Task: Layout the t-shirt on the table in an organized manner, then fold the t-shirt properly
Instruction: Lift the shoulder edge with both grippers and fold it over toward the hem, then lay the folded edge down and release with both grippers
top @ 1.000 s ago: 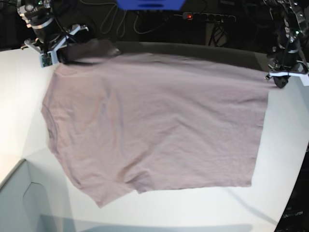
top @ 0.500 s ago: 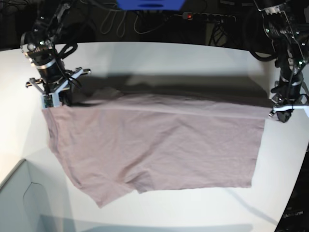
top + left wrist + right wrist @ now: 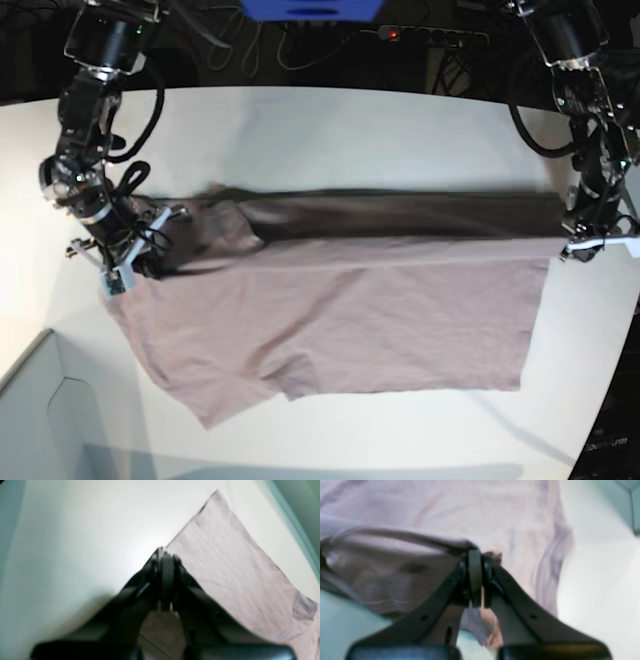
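Both arms have carried the far edge of the t-shirt further toward frame bottom, left gripper and right gripper each clamped on a corner over the table: mid-fold, next lay edge across the middle of the shirt, release.

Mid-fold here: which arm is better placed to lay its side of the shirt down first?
Probably the left: its hem corner of the t-shirt hangs straight but still well short of the lower edge. The right grips bunched sleeve fabric.
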### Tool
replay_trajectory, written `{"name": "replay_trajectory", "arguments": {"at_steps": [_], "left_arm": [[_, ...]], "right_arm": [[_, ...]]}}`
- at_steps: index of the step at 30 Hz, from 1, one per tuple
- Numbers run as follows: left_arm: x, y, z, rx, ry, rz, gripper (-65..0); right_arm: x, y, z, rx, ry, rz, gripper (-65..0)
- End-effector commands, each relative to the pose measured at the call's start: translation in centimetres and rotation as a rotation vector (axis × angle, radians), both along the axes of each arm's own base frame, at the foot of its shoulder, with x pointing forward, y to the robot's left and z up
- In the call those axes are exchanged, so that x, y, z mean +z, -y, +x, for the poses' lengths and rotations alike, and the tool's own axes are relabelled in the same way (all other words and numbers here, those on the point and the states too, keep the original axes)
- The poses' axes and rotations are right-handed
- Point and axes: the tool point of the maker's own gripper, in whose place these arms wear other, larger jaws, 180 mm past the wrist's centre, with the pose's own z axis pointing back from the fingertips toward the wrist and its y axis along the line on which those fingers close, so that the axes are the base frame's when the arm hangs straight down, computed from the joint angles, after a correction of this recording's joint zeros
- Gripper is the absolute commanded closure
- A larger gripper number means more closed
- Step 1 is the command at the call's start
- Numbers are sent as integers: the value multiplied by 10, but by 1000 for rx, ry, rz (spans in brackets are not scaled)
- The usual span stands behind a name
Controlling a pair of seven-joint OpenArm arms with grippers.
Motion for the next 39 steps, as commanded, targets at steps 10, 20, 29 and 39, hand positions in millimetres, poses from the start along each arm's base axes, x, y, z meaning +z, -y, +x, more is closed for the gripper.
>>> {"name": "replay_trajectory", "arguments": {"at_steps": [10,20,29,39], "left_arm": [[2,-1,39,7,30,-39,0],[-6,16,61,-67,-16,-55,-107],[1,19,52,-96,-22,-50,-435],[-39,20,9,-87,-129,-57,-435]], "right_arm": [[12,5,42,20,41,20,0],[1,12,44,14,4,25,-41],[30,29,40,-24,83,-19,-348],[15,27,-23,-31,39,-62,-359]]}}
